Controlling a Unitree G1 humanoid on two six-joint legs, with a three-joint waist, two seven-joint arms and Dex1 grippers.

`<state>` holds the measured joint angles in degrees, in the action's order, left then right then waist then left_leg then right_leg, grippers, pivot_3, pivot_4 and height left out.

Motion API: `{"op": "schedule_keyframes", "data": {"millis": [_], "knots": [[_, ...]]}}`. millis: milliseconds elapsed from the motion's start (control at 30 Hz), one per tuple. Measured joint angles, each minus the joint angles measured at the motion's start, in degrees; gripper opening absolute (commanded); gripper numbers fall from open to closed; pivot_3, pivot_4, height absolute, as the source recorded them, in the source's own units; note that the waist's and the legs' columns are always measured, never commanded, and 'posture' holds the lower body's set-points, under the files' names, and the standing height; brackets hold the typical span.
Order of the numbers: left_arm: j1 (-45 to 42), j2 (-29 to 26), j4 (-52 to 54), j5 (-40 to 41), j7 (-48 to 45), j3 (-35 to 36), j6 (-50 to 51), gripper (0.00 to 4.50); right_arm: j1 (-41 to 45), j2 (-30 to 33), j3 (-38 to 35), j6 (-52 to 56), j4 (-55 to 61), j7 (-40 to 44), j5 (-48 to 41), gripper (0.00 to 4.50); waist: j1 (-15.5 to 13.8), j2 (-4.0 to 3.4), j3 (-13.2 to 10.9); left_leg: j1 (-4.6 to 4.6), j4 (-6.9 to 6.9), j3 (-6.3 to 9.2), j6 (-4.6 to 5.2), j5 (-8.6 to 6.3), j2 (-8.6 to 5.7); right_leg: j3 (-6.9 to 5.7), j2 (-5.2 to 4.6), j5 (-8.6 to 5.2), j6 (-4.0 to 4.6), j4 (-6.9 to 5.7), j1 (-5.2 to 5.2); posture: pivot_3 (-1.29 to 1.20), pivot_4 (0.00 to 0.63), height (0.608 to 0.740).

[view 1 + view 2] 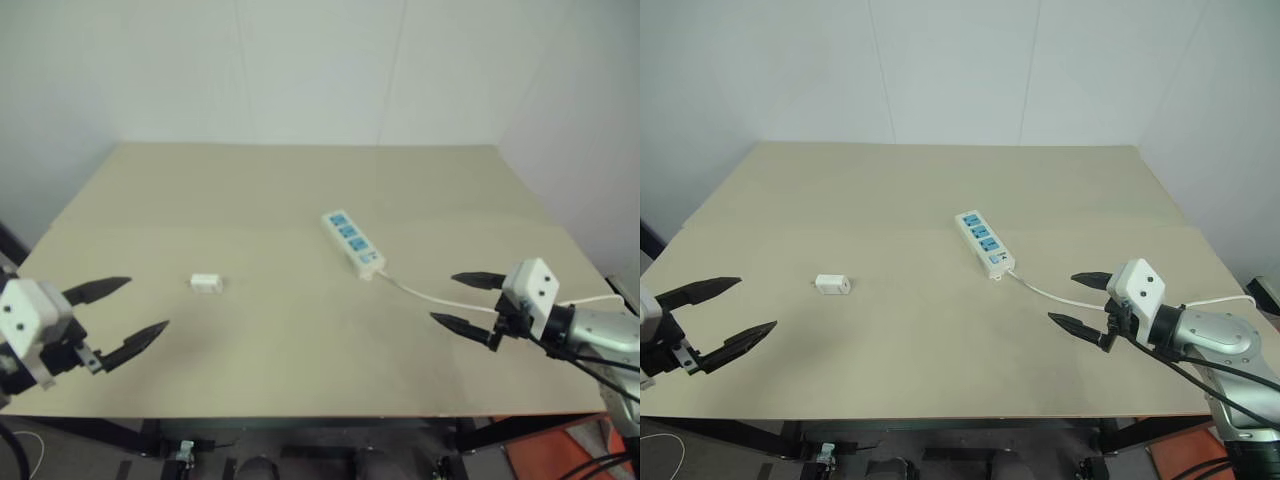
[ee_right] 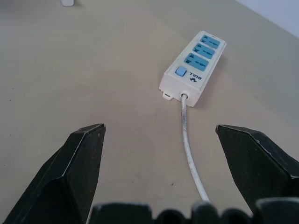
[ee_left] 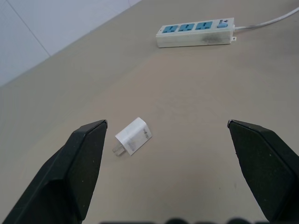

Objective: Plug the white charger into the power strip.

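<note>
A beige table (image 1: 300, 200) runs back to a white wall (image 1: 320, 60), and most of its top is bare. The white charger (image 1: 206, 283) lies on its side left of the middle, well in from every edge, its two metal prongs showing in the left wrist view. The power strip (image 1: 352, 242) lies flat near the centre, angled, well apart from the charger, with its three blue sockets facing up and free. Its thin cord (image 1: 430, 296) trails from the switch end toward the table's right edge. The left gripper (image 1: 122, 318) hovers near the front left corner with its fingers spread wide and nothing between them, pointing toward the charger. The right gripper (image 1: 468, 301) hovers near the front right, over the cord, also spread wide and empty, pointing at the strip's switch end. Bare table surrounds both objects.
</note>
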<state>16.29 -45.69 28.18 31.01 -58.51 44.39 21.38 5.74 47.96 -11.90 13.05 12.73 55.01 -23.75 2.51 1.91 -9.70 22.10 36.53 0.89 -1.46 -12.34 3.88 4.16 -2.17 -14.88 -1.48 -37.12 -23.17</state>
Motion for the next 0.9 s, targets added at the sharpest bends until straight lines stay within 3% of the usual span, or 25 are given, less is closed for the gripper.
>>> {"op": "schedule_keyframes", "data": {"millis": [467,633,733,900], "knots": [[-0.63,-0.86,0.21,0.70,0.88,-0.30,0.03,4.50,1.37,-0.62,0.34,0.00,-0.25,-0.78,0.81,4.43,0.01,0.00,0.00,-0.01,0.00,-0.01,0.00,0.00,0.00,0.00,0.00,0.00,0.01,0.00,0.00,0.00,0.150,0.740],[-2.45,-1.22,0.16,0.74,1.03,-2.66,0.01,4.50,6.76,-7.74,4.59,2.11,-2.96,-7.08,3.08,4.43,0.17,0.00,0.00,-0.05,0.00,-0.01,0.00,0.00,0.01,0.02,0.01,0.02,0.02,-0.02,0.01,0.00,0.150,0.740],[-4.06,-1.38,-0.16,0.74,1.03,-4.41,-0.01,4.50,12.08,-15.51,8.21,5.06,-8.45,-13.63,5.32,4.43,0.30,0.00,0.00,0.00,-0.02,-0.02,0.00,0.00,0.01,0.04,0.02,0.07,0.03,-0.03,-0.05,0.00,0.150,0.740],[-5.42,-1.82,-1.57,0.73,1.00,-5.67,-0.01,4.50,18.99,-20.63,12.98,6.15,-18.55,-18.06,10.27,4.43,0.03,-0.03,-0.02,0.16,-0.04,-0.03,0.00,0.00,0.00,0.02,0.01,0.23,0.29,0.01,-0.15,0.00,0.150,0.740]]}}
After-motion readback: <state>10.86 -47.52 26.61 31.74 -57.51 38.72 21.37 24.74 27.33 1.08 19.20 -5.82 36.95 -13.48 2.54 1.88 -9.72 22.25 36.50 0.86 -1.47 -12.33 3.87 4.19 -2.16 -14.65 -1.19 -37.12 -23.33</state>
